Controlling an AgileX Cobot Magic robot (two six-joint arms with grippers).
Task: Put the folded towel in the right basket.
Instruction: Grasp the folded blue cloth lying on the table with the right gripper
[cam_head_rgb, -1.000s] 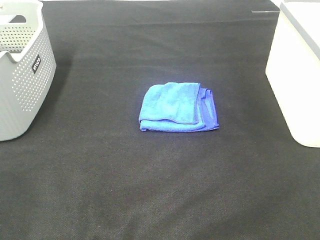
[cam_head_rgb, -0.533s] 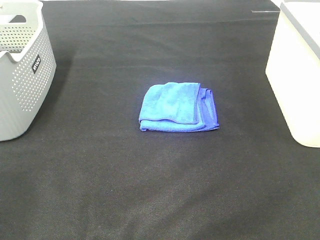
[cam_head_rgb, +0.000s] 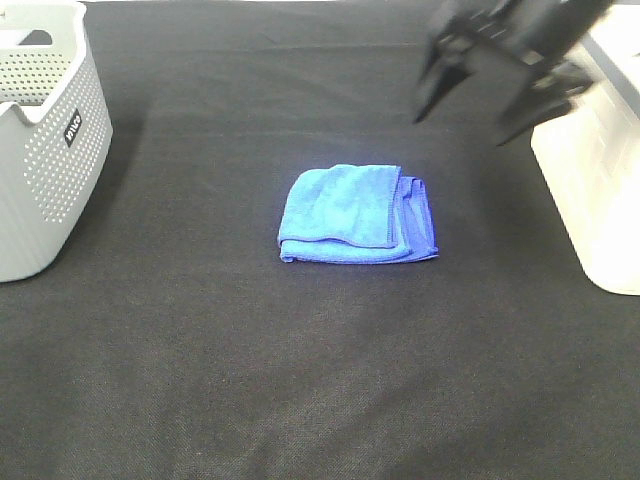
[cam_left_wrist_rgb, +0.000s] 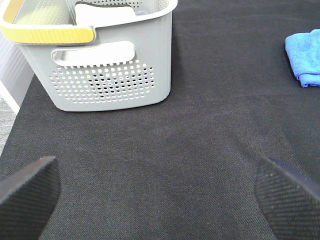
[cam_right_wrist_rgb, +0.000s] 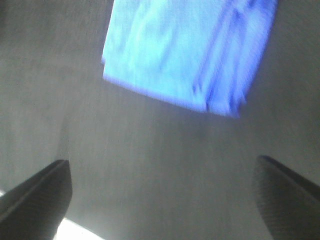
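The folded blue towel (cam_head_rgb: 355, 212) lies flat on the black table, near the middle. The white right basket (cam_head_rgb: 590, 190) stands at the table's right edge. My right gripper (cam_head_rgb: 466, 112) is open and empty, blurred, in the air behind and to the right of the towel, beside the white basket. In the right wrist view the towel (cam_right_wrist_rgb: 187, 50) lies ahead of the open right gripper (cam_right_wrist_rgb: 162, 200). My left gripper (cam_left_wrist_rgb: 160, 200) is open and empty over bare table; it does not show in the exterior view. The towel's edge (cam_left_wrist_rgb: 305, 55) shows in the left wrist view.
A grey perforated basket (cam_head_rgb: 45, 150) stands at the table's left edge. In the left wrist view it (cam_left_wrist_rgb: 112, 70) has a yellow handle and holds items inside. The table is covered with black cloth (cam_head_rgb: 300, 380).
My right arm has come into the exterior view from the upper right, with the gripper open. The towel and both baskets have not moved.
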